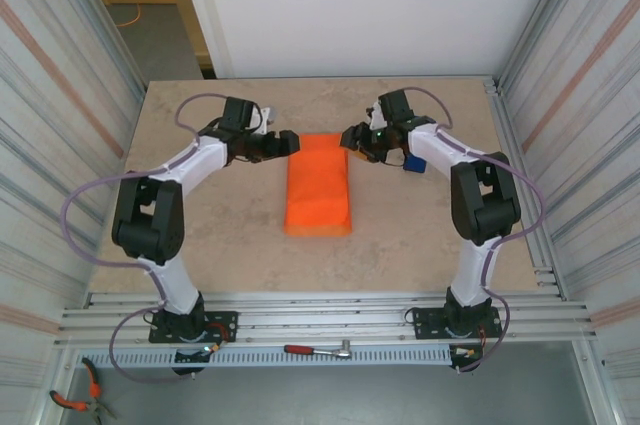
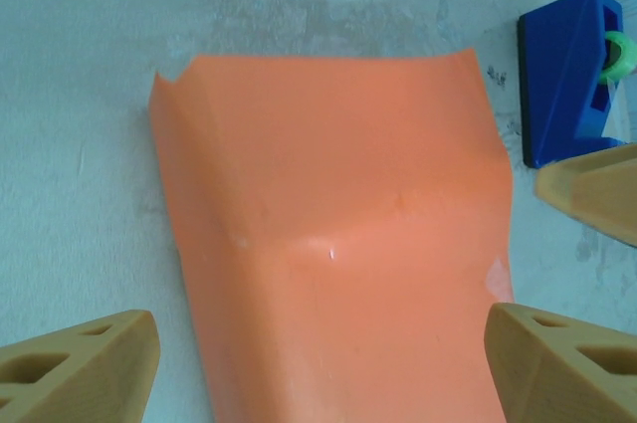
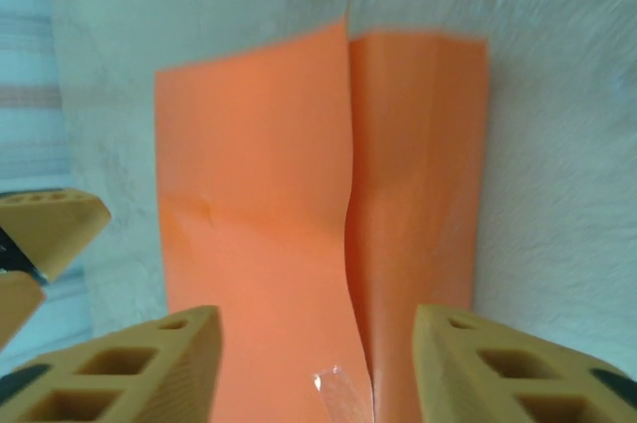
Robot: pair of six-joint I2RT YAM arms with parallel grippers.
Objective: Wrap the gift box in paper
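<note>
Blue tape dispenser (image 2: 572, 75) (near orange paper (image 2: 338, 244))

Blue tape dispenser (image 2: 567, 75), ratchet wrench (image 1: 318, 350), pliers (image 1: 75, 400)

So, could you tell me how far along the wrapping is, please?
Done: the paper is folded into a bundle, with clear tape at its overlapping seam. In hand: nothing; both jaws stand open, flanking its far end. Left: that end's flaps look unfolded and untaped.
</note>
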